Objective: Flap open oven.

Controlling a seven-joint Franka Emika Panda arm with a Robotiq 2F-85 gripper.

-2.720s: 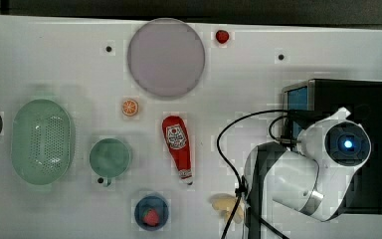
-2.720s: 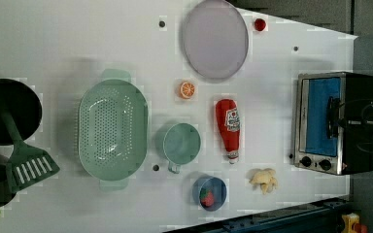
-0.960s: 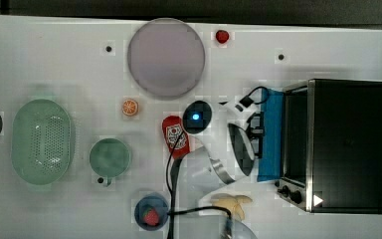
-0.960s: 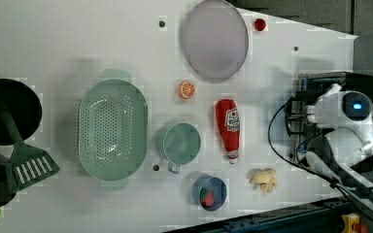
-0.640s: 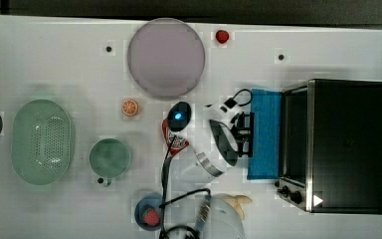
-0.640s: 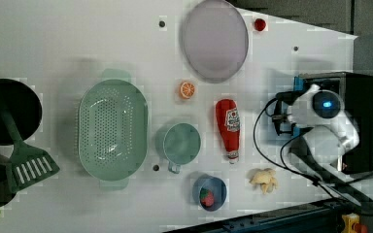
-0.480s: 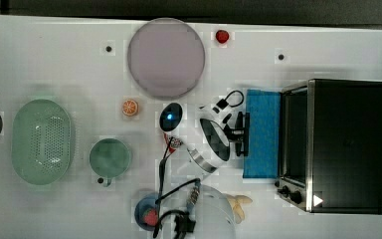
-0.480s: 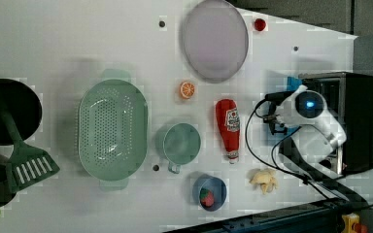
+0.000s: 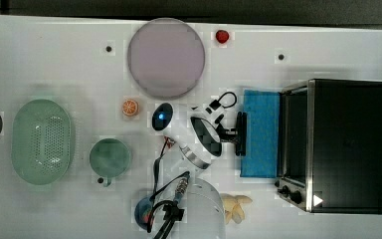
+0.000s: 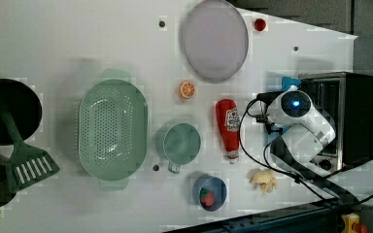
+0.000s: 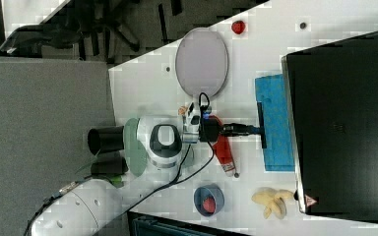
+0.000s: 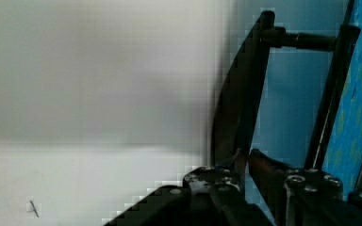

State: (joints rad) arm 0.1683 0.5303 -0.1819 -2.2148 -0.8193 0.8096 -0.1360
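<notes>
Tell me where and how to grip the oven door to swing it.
Grip the dark handle bar along the free edge of the blue door, coming from the top view's left, away from the oven. The bar stands off the door, leaving room for jaws around it. The gripper is there already.

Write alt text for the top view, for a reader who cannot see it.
Seen from above, the oven sits at the top view's right with its blue door swung partly down over the white table. The robot's tool is at the door's dark handle.
</notes>
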